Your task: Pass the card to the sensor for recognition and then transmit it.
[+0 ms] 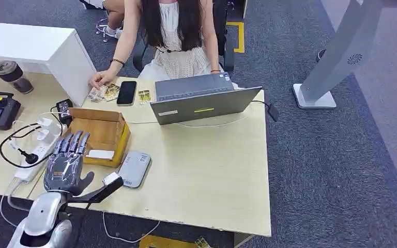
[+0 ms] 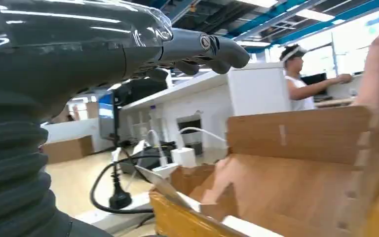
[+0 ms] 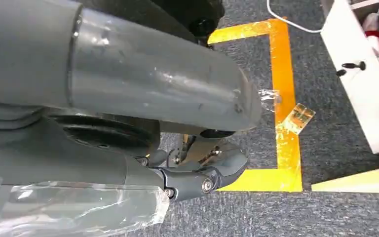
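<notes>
Head view gives me the whole table [image 1: 212, 170]: my left hand [image 1: 66, 164] hovers flat over its near edge, fingers stretched out and apart, holding nothing, fingertips over the cardboard box [image 1: 103, 132]. A white card [image 1: 101, 154] lies in the box's near end, just to the right of those fingers. The grey sensor [image 1: 134, 168] sits on the table just beside the box, close to my thumb.

Left wrist view adds the box's inner walls [image 2: 296, 182] and a black plug and cable [image 2: 116, 195] beside it. Right wrist view looks down at carpet and yellow floor tape [image 3: 284, 98]; I cannot tell how my right hand [image 3: 197, 173] is set.

Across the table a person's hand [image 1: 102, 78] rests near a phone [image 1: 126, 92], to the left of an open laptop [image 1: 201, 101].
</notes>
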You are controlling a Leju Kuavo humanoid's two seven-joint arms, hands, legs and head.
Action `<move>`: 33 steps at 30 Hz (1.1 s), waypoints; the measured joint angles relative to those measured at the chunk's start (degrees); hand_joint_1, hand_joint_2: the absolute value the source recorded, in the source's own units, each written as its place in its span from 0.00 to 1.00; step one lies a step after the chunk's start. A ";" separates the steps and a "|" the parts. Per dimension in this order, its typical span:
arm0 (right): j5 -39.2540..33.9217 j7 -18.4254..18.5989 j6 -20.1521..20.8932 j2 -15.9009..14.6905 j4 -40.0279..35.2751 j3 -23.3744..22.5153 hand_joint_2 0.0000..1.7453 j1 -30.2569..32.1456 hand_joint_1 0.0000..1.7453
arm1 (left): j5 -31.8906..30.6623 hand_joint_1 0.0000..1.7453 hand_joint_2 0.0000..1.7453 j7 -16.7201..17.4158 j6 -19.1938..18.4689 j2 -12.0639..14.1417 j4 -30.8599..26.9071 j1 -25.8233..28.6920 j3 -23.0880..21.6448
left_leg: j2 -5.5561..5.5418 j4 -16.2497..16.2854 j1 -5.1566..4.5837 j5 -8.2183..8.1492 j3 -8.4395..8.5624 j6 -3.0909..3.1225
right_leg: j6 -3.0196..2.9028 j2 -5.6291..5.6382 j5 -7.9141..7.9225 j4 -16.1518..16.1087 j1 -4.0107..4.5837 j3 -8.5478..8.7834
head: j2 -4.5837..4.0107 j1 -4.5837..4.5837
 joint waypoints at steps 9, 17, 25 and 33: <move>1.71 0.94 0.00 0.00 0.02 0.02 0.00 -0.07 0.00 | -1.62 0.00 1.00 -0.13 4.60 0.00 10.24 -3.01 5.33 | -0.01 0.00 0.00 0.01 0.01 0.00 | 0.00 0.00 0.00 0.01 0.00 0.00 | 0.00 0.00; 3.37 1.33 0.00 0.00 0.02 0.06 0.00 -0.24 0.00 | -3.19 0.00 1.00 -1.13 9.25 0.04 19.28 -8.15 6.58 | -0.04 0.00 0.00 0.01 0.00 0.00 | 0.00 -0.03 0.00 0.01 0.00 0.01 | 0.00 0.00; 3.35 1.35 0.00 0.00 0.07 0.09 0.00 -0.26 0.00 | -3.56 0.00 1.00 -1.05 10.50 -0.57 21.53 -10.79 6.45 | -0.02 0.00 0.00 0.00 0.02 0.00 | 0.00 0.00 0.00 0.01 0.00 0.00 | 0.00 0.00; 3.34 1.38 0.00 0.42 0.11 0.09 0.00 -0.30 0.00 | -3.59 0.00 1.00 0.13 8.69 -1.18 20.79 -10.85 5.75 | -0.01 0.00 0.00 0.00 0.02 0.00 | 0.00 0.01 0.00 0.00 0.00 0.00 | 0.00 -0.02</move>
